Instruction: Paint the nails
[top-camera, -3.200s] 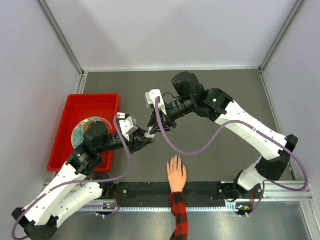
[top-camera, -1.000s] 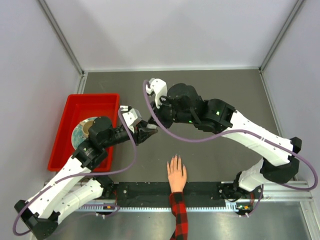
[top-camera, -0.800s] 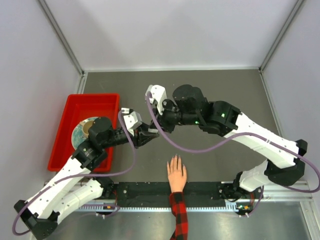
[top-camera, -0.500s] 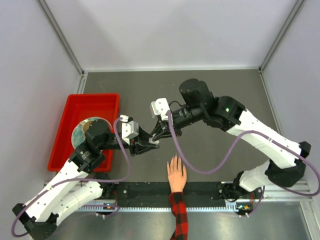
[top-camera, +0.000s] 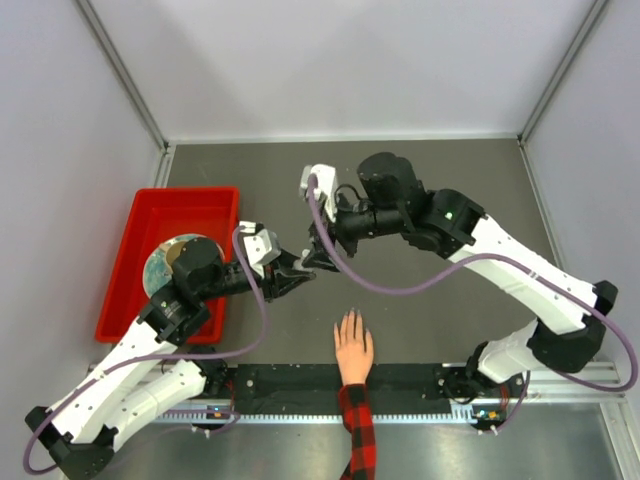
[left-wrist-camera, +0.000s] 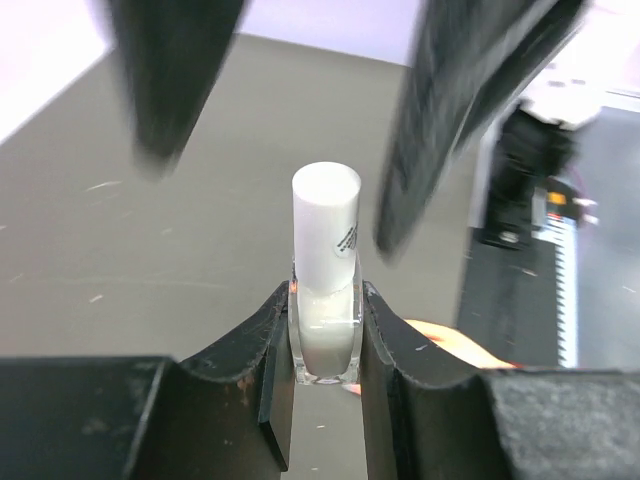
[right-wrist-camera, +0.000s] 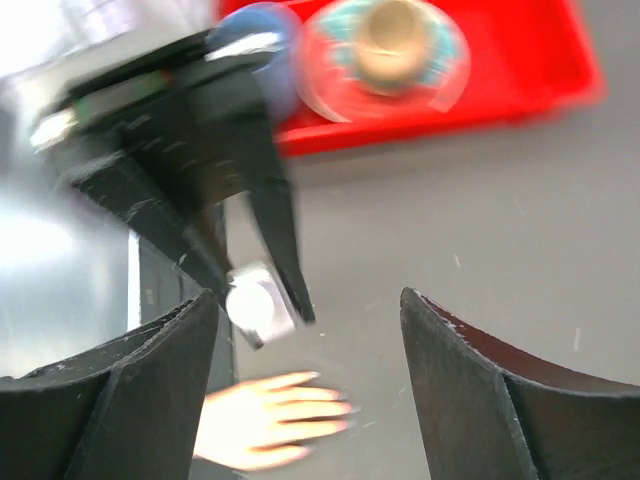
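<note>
A light-skinned hand (top-camera: 352, 350) with a red-and-black plaid sleeve lies flat at the table's near edge, and its pale nails (top-camera: 350, 318) point toward the arms. It shows blurred in the right wrist view (right-wrist-camera: 265, 422). My left gripper (top-camera: 298, 272) is shut on a small clear glass bottle (left-wrist-camera: 326, 335) with a white cap (left-wrist-camera: 326, 225), held upright above the table, left of and beyond the hand. My right gripper (top-camera: 320, 256) is open just above the bottle (right-wrist-camera: 258, 302), its fingers (left-wrist-camera: 455, 110) on either side of the cap without touching it.
A red bin (top-camera: 170, 262) at the left holds a round plate with a brown bowl (top-camera: 185, 255). It also shows in the right wrist view (right-wrist-camera: 470, 95). A black rail (top-camera: 400, 385) runs along the near edge under the wrist. Grey walls enclose the table.
Both grippers have shifted together a little farther from the hand. The left gripper still holds the bottle and the right has opened wider above it. The hand has not moved.
</note>
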